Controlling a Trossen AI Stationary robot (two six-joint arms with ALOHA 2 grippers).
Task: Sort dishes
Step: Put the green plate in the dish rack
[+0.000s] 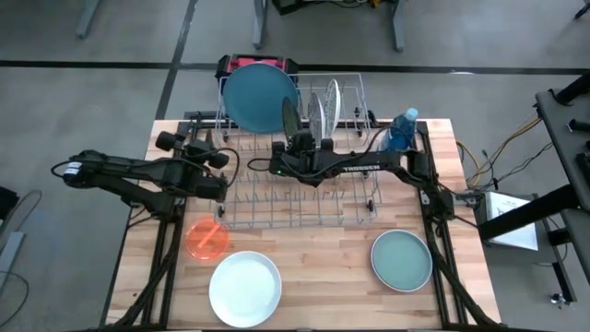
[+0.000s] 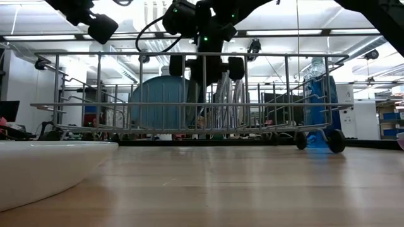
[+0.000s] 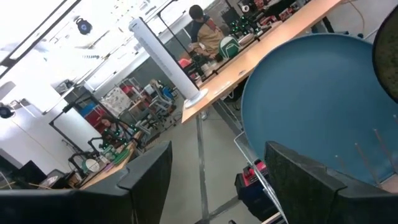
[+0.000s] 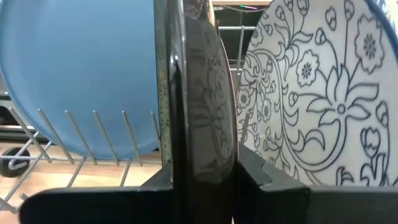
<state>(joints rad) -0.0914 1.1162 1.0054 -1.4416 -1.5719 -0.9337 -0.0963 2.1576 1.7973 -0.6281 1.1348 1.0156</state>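
A wire rack (image 1: pixel 300 198) holds a large blue plate (image 1: pixel 260 97) upright at its far left, a dark plate (image 1: pixel 290 117) beside it, and black-and-white patterned plates (image 1: pixel 323 109). My right gripper (image 1: pixel 295 143) is over the rack, shut on the dark plate (image 4: pixel 199 106). My left gripper (image 1: pixel 219 175) hovers at the rack's left side, open (image 3: pixel 217 162), facing the blue plate (image 3: pixel 317 106). A small orange plate (image 1: pixel 207 238), a white plate (image 1: pixel 244 288) and a teal-green plate (image 1: pixel 402 259) lie flat on the table. My right gripper pinches the dark plate's rim (image 4: pixel 200 158) between its two fingers (image 4: pixel 149 186), one on each face. It comes from the near side, nearly level. The plate stands upright between the blue and patterned plates (image 4: pixel 317 93). Its lower edge is hidden.
A blue bottle (image 1: pixel 403 129) stands at the rack's far right corner. The near half of the rack has bare tines. In the low view the white plate (image 2: pixel 44 167) is close at the left. People and benches show in the room beyond.
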